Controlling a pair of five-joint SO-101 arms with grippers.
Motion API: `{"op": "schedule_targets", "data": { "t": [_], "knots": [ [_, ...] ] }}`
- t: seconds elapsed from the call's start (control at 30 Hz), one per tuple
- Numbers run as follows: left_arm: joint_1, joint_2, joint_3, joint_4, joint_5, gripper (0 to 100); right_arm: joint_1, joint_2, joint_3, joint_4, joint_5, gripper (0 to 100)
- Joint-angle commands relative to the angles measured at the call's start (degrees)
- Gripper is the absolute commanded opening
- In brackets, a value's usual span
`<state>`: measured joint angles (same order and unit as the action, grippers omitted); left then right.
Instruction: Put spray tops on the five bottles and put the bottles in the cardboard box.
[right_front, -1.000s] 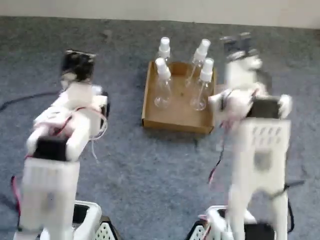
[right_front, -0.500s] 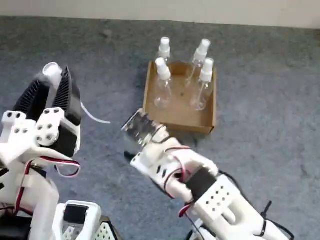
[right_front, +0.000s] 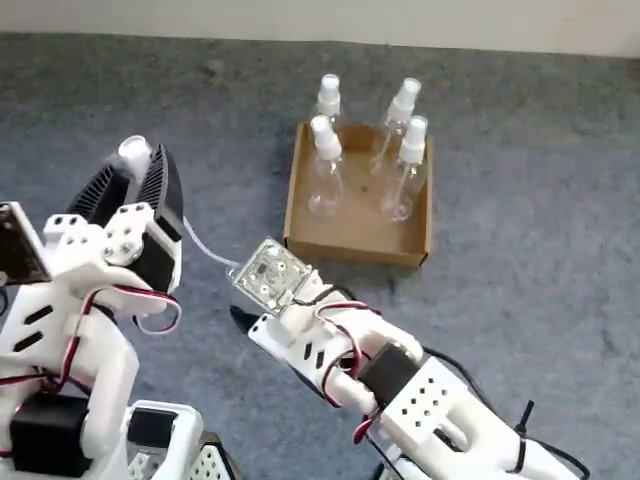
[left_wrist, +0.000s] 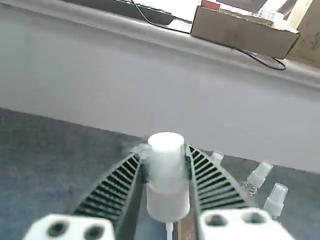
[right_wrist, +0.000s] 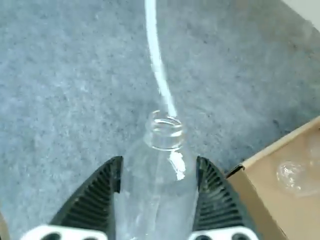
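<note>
Left gripper (left_wrist: 165, 154): black ridged fingers pinching white plastic spray top (left_wrist: 167, 187), held up over grey carpet (right_front: 120, 90). Thin white dip tube (right_wrist: 156, 55) slants from the top, tip at the open neck of clear plastic bottle (right_wrist: 161, 150). Right gripper (right_wrist: 159, 165): fingers clamped around that bottle, just beside shallow brown cardboard box (right_front: 355, 240). Two capped clear bottles (right_front: 325, 170) (right_front: 403, 170) stand upright inside the box; two more (right_front: 327, 98) (right_front: 400, 105) stand at its far edge.

Grey carpet (right_front: 540, 330) spreads under me on all sides, and at twelve o'clock it meets a pale wall (right_front: 320, 18). On the ledge (left_wrist: 100, 22) topping that wall I see a brown carton (left_wrist: 240, 29) and a black cable (left_wrist: 260, 59) trailing beside it.
</note>
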<state>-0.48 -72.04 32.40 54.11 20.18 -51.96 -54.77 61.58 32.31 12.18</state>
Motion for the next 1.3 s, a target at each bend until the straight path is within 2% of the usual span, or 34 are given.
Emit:
{"op": "schedule_targets", "data": {
  "t": [0.0, 0.33, 0.5, 0.83, 0.93, 1.07, 1.27],
  "knots": [
    [-0.4, -0.3, 1.1, -1.4, 0.4, 0, -0.3, -1.5, -0.5, -1.7, -0.8, 0.4],
    [0.0, -0.3, 6.9, -1.5, 0.6, 0, -0.3, -1.5, -0.8, -1.7, -0.9, 0.4],
    [0.4, -0.3, 12.4, -6.4, 0.7, 0, -0.3, -2.3, -0.8, -1.8, -1.0, 0.4],
    [15.1, -0.3, 22.3, -7.3, 0.4, 0, 1.5, -19.6, 2.0, -1.5, -1.0, 0.4],
    [16.0, -0.3, 24.0, -7.2, 0.3, 0, 4.5, -20.8, 3.1, -1.7, -1.0, 0.4],
    [16.4, -0.4, 26.1, -7.2, 0.3, 0, 8.4, -20.3, 3.0, -1.7, -4.9, 0.4],
    [16.6, -0.4, 26.6, -7.2, 0.3, 0, 9.8, -19.0, 2.9, -1.7, -5.3, 0.4]
  ]
}}
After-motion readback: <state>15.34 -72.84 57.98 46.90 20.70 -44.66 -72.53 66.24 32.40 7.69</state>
